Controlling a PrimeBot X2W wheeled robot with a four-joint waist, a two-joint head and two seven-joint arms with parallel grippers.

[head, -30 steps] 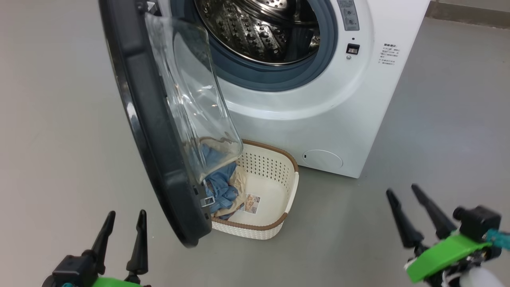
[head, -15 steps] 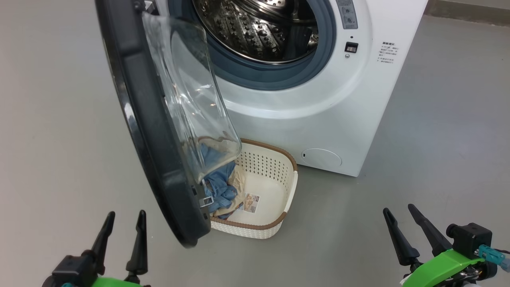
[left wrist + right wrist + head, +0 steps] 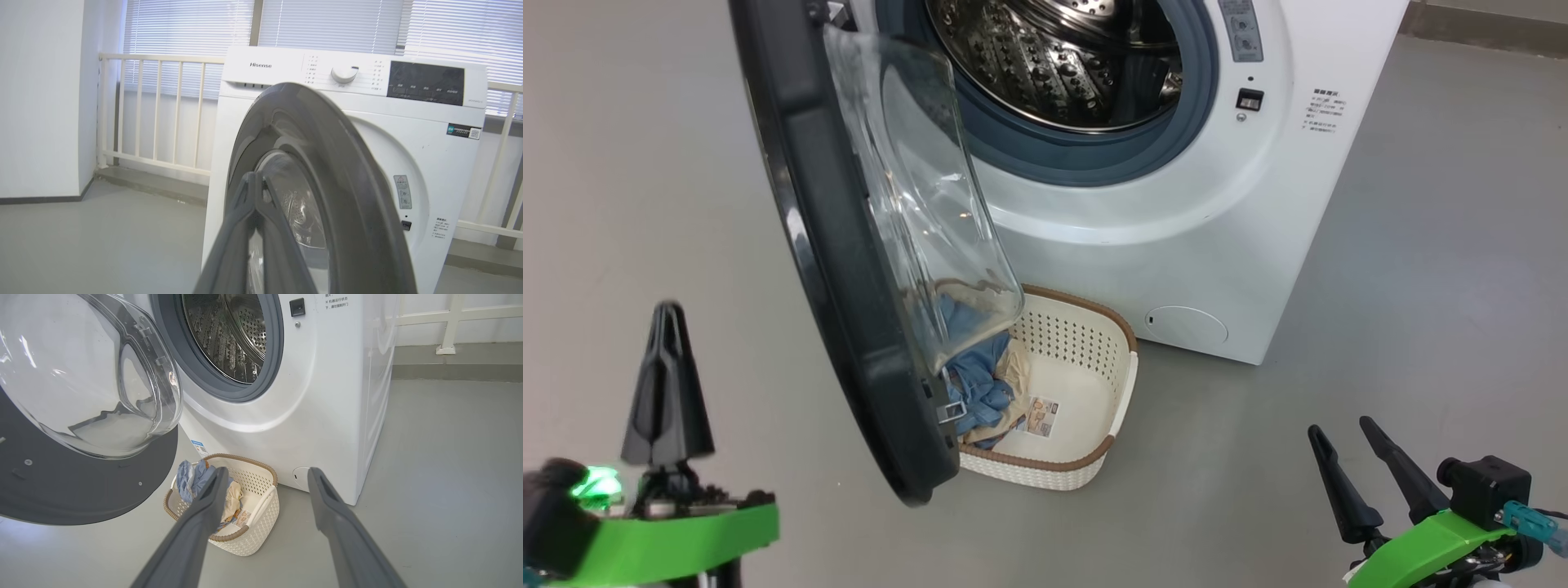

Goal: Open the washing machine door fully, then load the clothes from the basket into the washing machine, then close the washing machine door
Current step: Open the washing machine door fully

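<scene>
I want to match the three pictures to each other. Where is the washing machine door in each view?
Head view: the washing machine door stands open, left of centre, from the top edge down.
Left wrist view: the door runs from the centre to the lower right, its outer side seen at a slant.
Right wrist view: the door is at the upper left, glass bowl bulging forward.
Shared landmark: the small black latch socket, right of the drum opening.

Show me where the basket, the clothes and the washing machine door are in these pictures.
basket (image 3: 1033, 475), head view, on its perforated front wall below the brown rim.
clothes (image 3: 976, 384), head view, on the blue garment lying in the basket.
washing machine door (image 3: 833, 269), head view, on its dark rim beside the glass bowl.
</scene>
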